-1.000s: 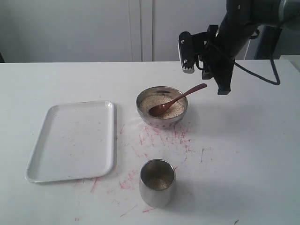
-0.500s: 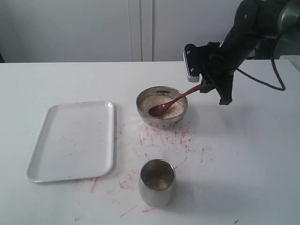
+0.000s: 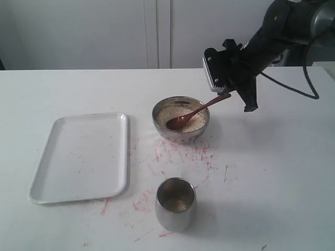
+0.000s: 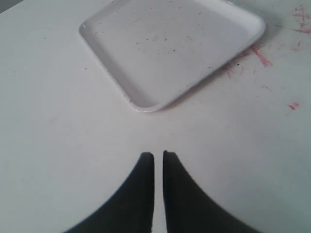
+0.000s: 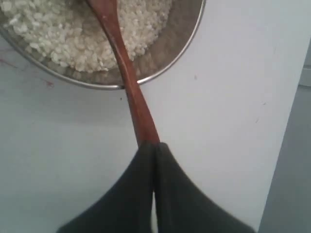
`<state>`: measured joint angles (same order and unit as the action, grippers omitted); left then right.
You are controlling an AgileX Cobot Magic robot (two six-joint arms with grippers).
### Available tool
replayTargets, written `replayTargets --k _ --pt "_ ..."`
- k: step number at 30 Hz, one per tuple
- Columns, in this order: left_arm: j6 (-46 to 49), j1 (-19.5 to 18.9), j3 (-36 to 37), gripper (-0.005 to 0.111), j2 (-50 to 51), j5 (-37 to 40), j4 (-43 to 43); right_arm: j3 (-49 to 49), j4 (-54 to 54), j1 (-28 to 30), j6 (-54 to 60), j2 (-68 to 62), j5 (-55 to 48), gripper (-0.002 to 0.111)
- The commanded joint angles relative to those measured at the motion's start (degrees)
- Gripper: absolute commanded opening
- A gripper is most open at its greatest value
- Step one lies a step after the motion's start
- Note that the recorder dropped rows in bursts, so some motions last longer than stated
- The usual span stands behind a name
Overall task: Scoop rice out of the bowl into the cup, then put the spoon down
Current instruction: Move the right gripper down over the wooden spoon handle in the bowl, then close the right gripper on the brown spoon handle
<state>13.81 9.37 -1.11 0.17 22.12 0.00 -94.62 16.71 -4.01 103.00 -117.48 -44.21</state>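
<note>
There is one steel bowl, one steel cup, one wooden spoon, one white tray and two grippers. All the items sit on a white table streaked with red marks.

The bowl stands near the middle of the table, toward the far side, and holds a heap of rice. The spoon lies tilted in it. Its oval end is down in the grains and its handle crosses the bowl's right rim, rising to the right. The cup stands upright nearer than the bowl, well apart from it, with a little rice in its bottom. The tray lies flat to the left of both.

The right gripper hovers just right of the bowl at the handle's tip. In the right wrist view its fingers are pressed together with only a hairline between them. The end of the handle disappears behind their tips, but they are not clamped on the spoon.

The left gripper shows only in its own wrist view. Its jaws are drawn nearly together with a thin slit between them, holding nothing, above bare table near a corner of the tray.
</note>
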Motion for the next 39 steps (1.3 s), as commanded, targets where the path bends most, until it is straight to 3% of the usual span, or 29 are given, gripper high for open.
replayTargets --k 1,5,11,18,21,29,39 --pt "-0.3 0.1 0.5 0.014 -0.2 1.9 0.0 -0.3 3.2 -1.7 0.5 0.2 -0.1 0.000" --pt "-0.3 0.1 0.5 0.014 -0.2 1.9 0.0 -0.3 4.2 -3.0 -7.0 0.2 2.5 0.000" --pt "-0.3 0.1 0.5 0.014 -0.2 1.9 0.0 -0.3 -5.8 -4.2 -1.6 0.2 0.0 0.000" --pt "-0.3 0.1 0.5 0.014 -0.2 1.9 0.0 -0.3 -4.4 -4.2 -4.6 0.2 0.5 0.000" --pt "-0.3 0.1 0.5 0.014 -0.2 1.9 0.0 -0.2 -4.4 -4.2 -4.7 0.2 0.5 0.006" --pt "-0.3 0.1 0.5 0.014 -0.2 1.9 0.0 -0.2 -4.5 -4.4 -4.7 0.2 0.9 0.043" --pt "-0.3 0.1 0.5 0.014 -0.2 1.9 0.0 -0.2 -10.4 -7.4 -4.2 -0.1 4.4 0.043"
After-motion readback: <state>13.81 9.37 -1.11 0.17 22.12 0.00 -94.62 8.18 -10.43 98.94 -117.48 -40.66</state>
